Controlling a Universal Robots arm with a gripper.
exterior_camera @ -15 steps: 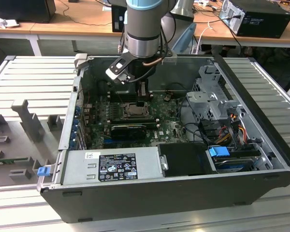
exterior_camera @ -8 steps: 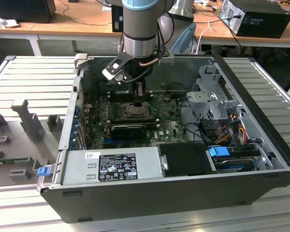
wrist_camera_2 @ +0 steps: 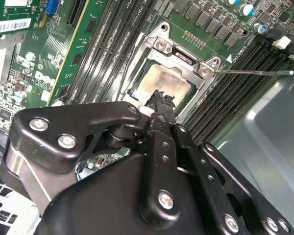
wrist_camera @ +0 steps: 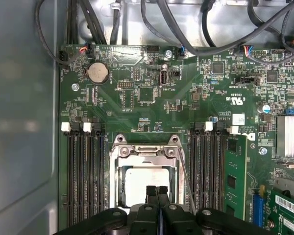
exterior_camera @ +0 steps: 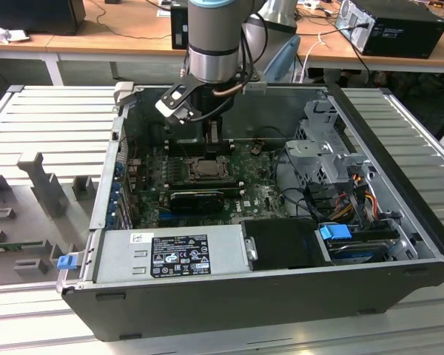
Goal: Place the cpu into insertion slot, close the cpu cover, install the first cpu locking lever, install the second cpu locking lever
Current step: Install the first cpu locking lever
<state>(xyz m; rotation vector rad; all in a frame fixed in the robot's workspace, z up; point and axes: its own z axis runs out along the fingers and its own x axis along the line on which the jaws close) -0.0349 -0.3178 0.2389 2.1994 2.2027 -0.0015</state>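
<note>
The cpu (wrist_camera: 139,182) lies flat in the insertion slot (exterior_camera: 205,168), its pale silver face (wrist_camera_2: 171,82) showing through the cut-out of the cpu cover (wrist_camera: 146,152). The grey cover frame (wrist_camera_2: 179,55) lies down around the chip. A thin wire locking lever (wrist_camera_2: 255,72) sticks out sideways from one corner of the socket and slants beside it (wrist_camera: 185,181), apparently unlatched. My gripper (wrist_camera: 157,191) is shut with nothing between its fingers. Its tips (wrist_camera_2: 159,95) hover just over the chip's near edge, above the socket (exterior_camera: 213,142).
Memory slots (wrist_camera: 83,171) flank the socket on both sides. A green memory module sits in front of it, then the power supply (exterior_camera: 170,255). The drive cage (exterior_camera: 322,148) and cables (wrist_camera: 196,29) crowd the exterior view's right and the back.
</note>
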